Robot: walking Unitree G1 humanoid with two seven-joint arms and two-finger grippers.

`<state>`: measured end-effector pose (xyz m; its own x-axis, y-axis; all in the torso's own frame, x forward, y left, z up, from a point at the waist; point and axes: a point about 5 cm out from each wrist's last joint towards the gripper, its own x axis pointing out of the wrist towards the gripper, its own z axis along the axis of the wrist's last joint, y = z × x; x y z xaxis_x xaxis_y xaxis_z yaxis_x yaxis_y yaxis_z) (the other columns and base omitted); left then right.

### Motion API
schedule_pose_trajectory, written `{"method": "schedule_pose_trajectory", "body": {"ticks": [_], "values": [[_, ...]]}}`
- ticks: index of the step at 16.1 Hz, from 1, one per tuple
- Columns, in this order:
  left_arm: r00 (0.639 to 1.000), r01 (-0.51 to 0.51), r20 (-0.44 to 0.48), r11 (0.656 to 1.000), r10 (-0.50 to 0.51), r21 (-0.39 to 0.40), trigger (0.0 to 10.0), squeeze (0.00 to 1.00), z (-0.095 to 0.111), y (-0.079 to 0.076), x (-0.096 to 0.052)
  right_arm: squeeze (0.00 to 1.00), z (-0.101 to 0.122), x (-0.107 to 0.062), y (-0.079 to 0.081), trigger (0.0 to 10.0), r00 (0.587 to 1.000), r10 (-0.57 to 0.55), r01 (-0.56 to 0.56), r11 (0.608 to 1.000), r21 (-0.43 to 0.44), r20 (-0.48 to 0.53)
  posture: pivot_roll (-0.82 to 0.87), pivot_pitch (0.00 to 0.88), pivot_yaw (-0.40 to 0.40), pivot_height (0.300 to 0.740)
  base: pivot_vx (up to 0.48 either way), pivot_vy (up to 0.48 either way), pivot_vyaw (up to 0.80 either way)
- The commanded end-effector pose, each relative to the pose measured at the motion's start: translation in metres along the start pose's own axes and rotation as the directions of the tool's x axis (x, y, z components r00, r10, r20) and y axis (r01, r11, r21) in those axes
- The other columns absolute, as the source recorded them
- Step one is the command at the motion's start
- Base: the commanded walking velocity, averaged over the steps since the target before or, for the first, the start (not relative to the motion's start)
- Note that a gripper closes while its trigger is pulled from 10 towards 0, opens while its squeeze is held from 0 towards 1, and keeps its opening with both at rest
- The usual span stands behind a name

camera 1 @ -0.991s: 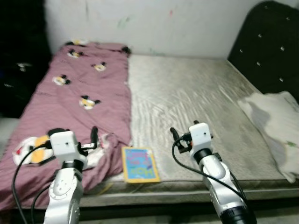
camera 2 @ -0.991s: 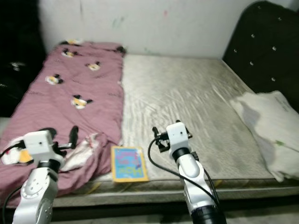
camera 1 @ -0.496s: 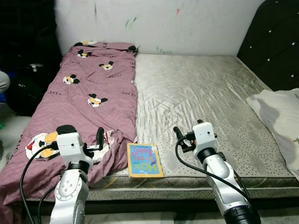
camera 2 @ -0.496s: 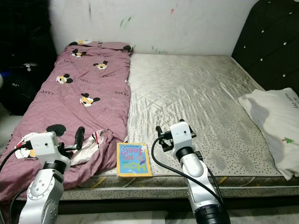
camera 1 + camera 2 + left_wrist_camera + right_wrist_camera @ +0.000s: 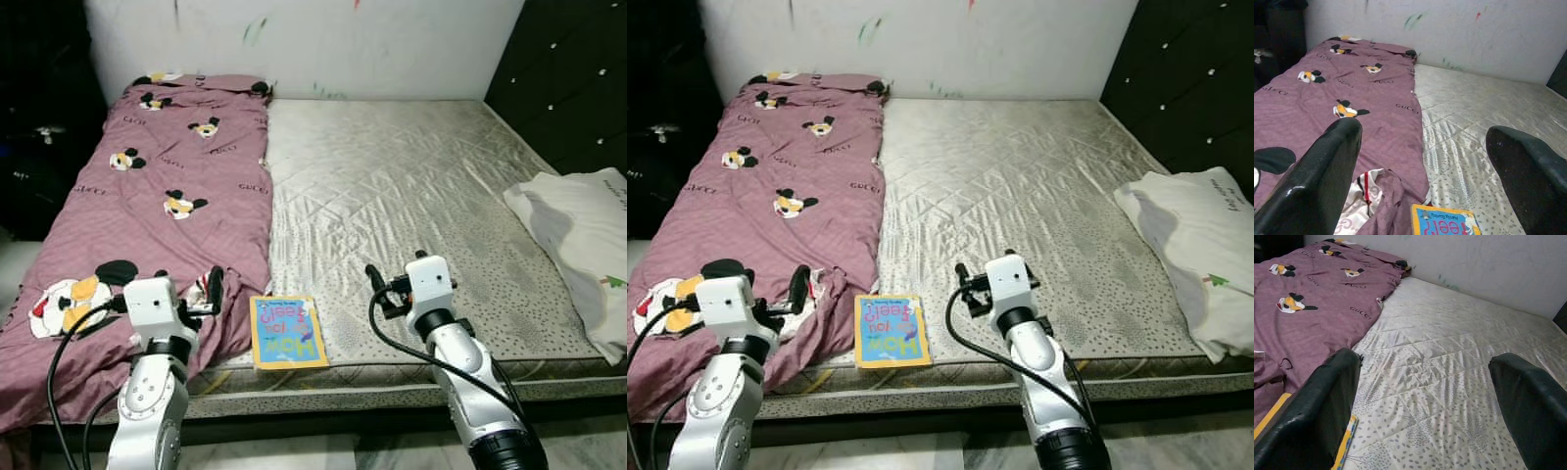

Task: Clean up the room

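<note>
While nothing is in hand yet, I'm lining up on the book (image 5: 289, 332), lying flat at the bottom centre of the left eye view, right at the near edge of the mattress (image 5: 411, 196).

Left gripper (image 5: 211, 292) is hovering at lower left over the bunched blanket (image 5: 167, 196), fingers spread wide, holding nothing. Right gripper (image 5: 377, 284) is sitting lower centre-right over bare mattress, also spread and empty. The book is lying between the two, a little nearer the left one.

In the left wrist view the book's top edge (image 5: 1444, 221) is peeking in at the bottom, between my fingers (image 5: 1327, 171).

My read on doing this well:
- The book is thin and flat on soft fabric, so a straight top pinch is probably slipping off.
- I'm favouring the near edge, where it is sitting closest to the mattress lip, and getting one finger under.
- The blanket fold is just beside the book's left side; I'm keeping clear of it so I'm not snagging cloth.

The pillow (image 5: 578, 235) at the right edge is well apart.
</note>
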<state>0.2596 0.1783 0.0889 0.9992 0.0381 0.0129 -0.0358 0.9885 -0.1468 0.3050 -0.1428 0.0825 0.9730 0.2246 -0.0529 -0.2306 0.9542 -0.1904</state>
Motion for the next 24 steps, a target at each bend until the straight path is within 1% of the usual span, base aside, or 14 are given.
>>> {"method": "schedule_pose_trajectory", "body": {"ticks": [1,4,23,24], "values": [[1.0,0.001,0.013,1.0,-0.001,0.01,10.0,0.0,0.0042,0.0,0.0013,0.0,0.0005,0.0013,-0.0022,10.0,1.0,-0.004,0.004,1.0,0.005,-0.004,0.03,0.0,-0.033,0.74,0.0,0.0,0.0],[1.0,0.002,0.013,1.0,-0.002,0.01,10.0,0.0,0.0041,-0.0001,0.0016,0.0,0.0007,0.0016,-0.0022,10.0,1.0,-0.004,0.004,1.0,0.003,-0.004,0.03,0.0,-0.033,0.74,0.0,0.0,0.0],[1.0,0.012,0.006,1.0,-0.012,0.017,10.0,0.0,0.0025,-0.0013,0.0018,0.0,-0.0007,0.0018,-0.0011,10.0,1.0,0.002,-0.002,1.0,-0.002,-0.007,0.03,0.0,-0.032,0.74,0.301,0.0,0.0],[1.0,0.011,0.005,1.0,-0.011,0.017,10.0,0.0,0.0022,-0.0014,0.0015,0.0,-0.0007,0.0016,-0.0011,10.0,1.0,0.003,-0.003,1.0,-0.002,-0.006,0.03,0.0,-0.032,0.74,0.0,0.0,0.0]]}}
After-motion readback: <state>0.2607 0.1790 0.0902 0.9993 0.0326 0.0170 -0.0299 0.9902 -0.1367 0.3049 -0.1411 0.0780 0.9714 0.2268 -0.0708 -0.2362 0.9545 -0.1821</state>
